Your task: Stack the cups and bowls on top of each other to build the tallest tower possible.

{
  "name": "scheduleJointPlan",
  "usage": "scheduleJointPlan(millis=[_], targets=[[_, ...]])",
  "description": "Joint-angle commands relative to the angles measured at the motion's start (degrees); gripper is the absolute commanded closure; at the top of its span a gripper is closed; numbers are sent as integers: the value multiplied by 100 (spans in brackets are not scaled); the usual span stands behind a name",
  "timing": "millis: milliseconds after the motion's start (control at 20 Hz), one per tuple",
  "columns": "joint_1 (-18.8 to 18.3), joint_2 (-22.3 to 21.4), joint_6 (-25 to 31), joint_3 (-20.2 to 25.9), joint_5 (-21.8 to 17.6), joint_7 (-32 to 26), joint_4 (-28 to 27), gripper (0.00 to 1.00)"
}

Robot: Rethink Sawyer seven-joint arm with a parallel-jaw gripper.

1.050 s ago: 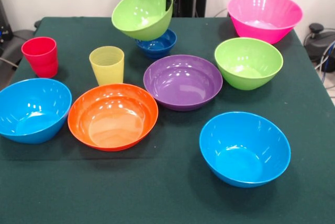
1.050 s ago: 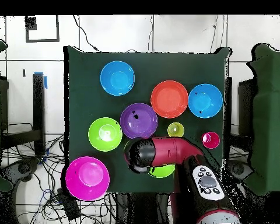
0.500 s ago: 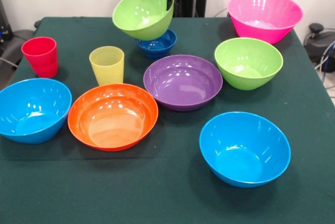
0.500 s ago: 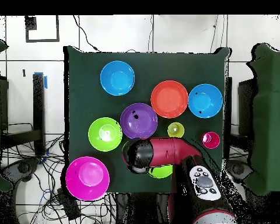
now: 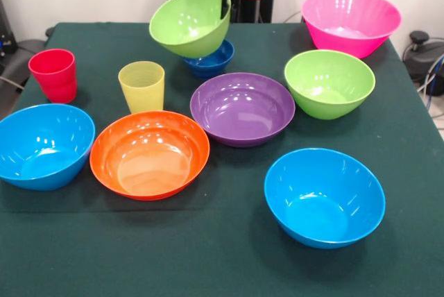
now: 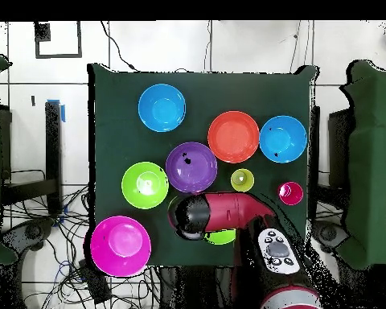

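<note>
In the front view, one held bowl [image 5: 189,21] hangs tilted above the smallest bowl [image 5: 211,60], with the two cups [image 5: 141,86] to their left and the widest bowl [image 5: 350,21] far right.

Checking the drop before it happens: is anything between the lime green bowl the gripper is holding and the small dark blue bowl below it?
Nothing visible. The lime green bowl hangs tilted from the gripper, directly over the small dark blue bowl; that bowl's visible part looks empty.
</note>
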Motion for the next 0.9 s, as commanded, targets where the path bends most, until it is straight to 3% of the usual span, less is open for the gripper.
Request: scheduleJointPlan(millis=[50,900], targets=[[116,276,-528,31,-385,268,6,100],[326,441,-620,-75,-261,352,-126,100]])
